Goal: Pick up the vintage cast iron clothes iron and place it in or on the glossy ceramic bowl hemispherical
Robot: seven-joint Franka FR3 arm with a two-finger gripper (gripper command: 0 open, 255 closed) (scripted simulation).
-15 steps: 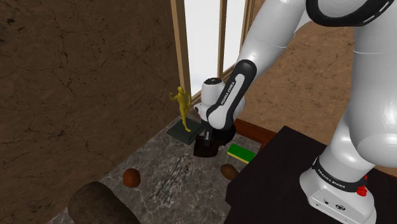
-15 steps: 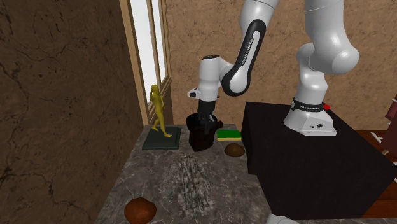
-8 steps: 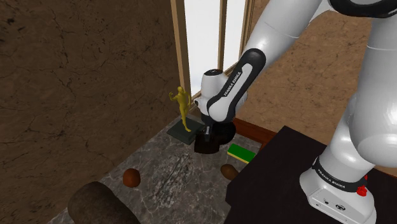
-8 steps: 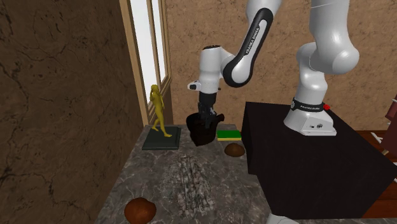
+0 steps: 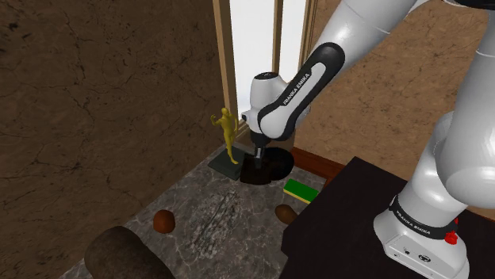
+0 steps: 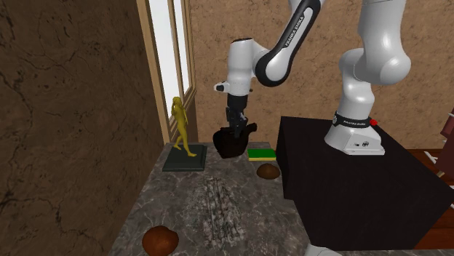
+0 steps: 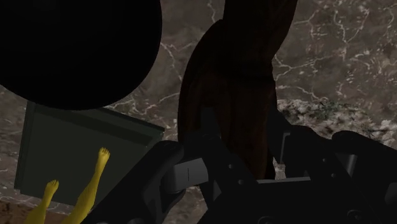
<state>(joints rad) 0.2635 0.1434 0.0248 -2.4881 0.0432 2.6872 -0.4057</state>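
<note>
Iron in grip, off the top
Black 2-finger gripper (image 6: 236, 129) clamped tight on dark brown cast-iron clothes iron (image 6: 231, 143), hanging above grey marble top (image 6: 211, 211), approx 3 o'clock of yellow figure statuette (image 6: 180, 125).

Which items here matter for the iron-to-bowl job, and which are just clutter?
Job: iron gripped in the claw; black round bowl right beside the iron.
Clutter: yellow figurine, green pad.
</note>
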